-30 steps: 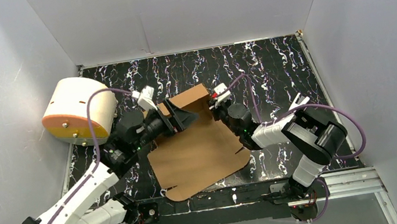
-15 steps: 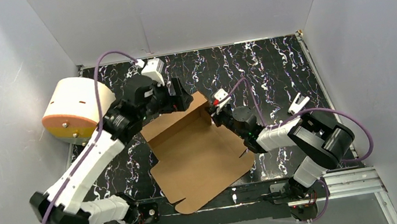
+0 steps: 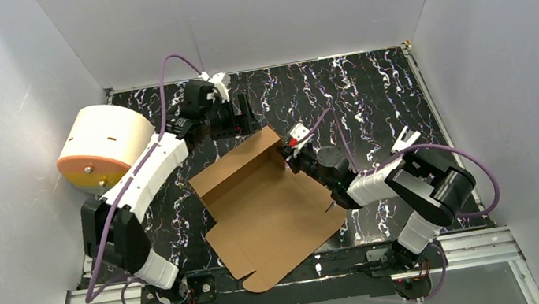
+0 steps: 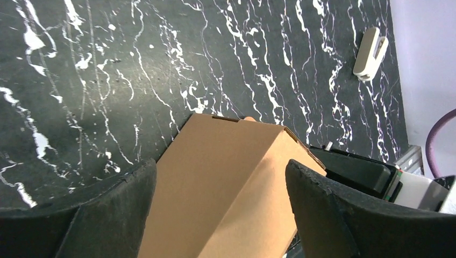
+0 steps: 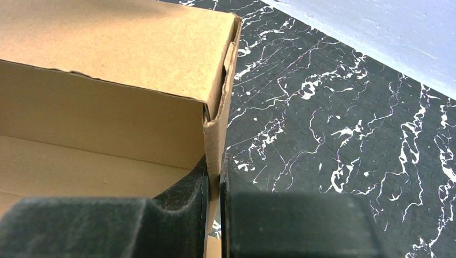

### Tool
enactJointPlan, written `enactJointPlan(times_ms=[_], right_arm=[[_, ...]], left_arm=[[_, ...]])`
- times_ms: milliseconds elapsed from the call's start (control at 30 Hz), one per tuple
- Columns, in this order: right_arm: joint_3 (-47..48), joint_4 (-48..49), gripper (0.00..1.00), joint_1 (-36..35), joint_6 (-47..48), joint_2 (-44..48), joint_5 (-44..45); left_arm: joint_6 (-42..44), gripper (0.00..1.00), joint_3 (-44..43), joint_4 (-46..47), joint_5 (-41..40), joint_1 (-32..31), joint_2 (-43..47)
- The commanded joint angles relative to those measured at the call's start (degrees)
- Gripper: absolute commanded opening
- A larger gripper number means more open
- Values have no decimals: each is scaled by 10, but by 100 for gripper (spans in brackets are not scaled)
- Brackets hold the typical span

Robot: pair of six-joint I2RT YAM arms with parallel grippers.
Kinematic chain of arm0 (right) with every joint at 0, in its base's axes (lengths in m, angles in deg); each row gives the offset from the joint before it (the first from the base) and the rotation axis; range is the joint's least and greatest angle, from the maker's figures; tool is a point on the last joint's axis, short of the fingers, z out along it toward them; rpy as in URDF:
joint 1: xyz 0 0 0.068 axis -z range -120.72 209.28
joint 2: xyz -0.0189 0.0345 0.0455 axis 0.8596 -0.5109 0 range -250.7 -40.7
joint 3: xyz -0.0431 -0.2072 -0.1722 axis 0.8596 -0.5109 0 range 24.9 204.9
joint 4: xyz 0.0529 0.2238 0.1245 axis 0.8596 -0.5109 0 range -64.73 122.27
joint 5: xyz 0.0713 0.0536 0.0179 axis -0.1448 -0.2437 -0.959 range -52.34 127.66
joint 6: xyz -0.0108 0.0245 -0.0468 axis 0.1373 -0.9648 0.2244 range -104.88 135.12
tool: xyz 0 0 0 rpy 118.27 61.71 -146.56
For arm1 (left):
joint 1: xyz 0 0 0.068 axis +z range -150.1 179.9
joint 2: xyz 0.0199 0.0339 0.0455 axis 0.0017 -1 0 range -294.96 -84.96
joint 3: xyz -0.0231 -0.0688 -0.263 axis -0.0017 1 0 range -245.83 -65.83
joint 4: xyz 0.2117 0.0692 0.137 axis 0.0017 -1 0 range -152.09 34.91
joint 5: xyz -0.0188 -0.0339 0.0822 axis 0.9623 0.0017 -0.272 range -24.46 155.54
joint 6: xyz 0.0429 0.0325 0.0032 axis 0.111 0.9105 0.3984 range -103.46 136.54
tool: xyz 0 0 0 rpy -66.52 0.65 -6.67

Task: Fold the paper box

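The paper box (image 3: 265, 200) is a brown cardboard sheet lying mid-table with its far wall and right wall folded up. My left gripper (image 3: 244, 116) is open and empty, hovering behind the box's far wall. In the left wrist view the box (image 4: 231, 183) lies below, between the spread fingers (image 4: 107, 215) of the left gripper (image 4: 220, 164). My right gripper (image 3: 292, 153) is shut on the box's right wall near the far corner. In the right wrist view the right gripper (image 5: 214, 166) pinches that thin wall edge of the box (image 5: 107, 54).
A cream-white cylinder with an orange face (image 3: 103, 147) lies at the left wall. A small white clip (image 3: 405, 138) lies on the black marbled table to the right, also in the left wrist view (image 4: 370, 54). Grey walls enclose three sides; an aluminium rail (image 3: 307, 270) runs along the front.
My left gripper has left the far flap and swung down and back behind the box. The far wall now stands upright. My right gripper stays clamped on the right wall.
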Motion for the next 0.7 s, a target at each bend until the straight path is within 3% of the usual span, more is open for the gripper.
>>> enactJointPlan(times_ms=[0, 667], right_arm=[[-3, 62, 12, 0, 20, -16, -9], [9, 203, 23, 0, 30, -106, 8]], left_arm=[[7, 85, -33, 4, 76, 6, -27], [-35, 74, 16, 59, 137, 6, -71]])
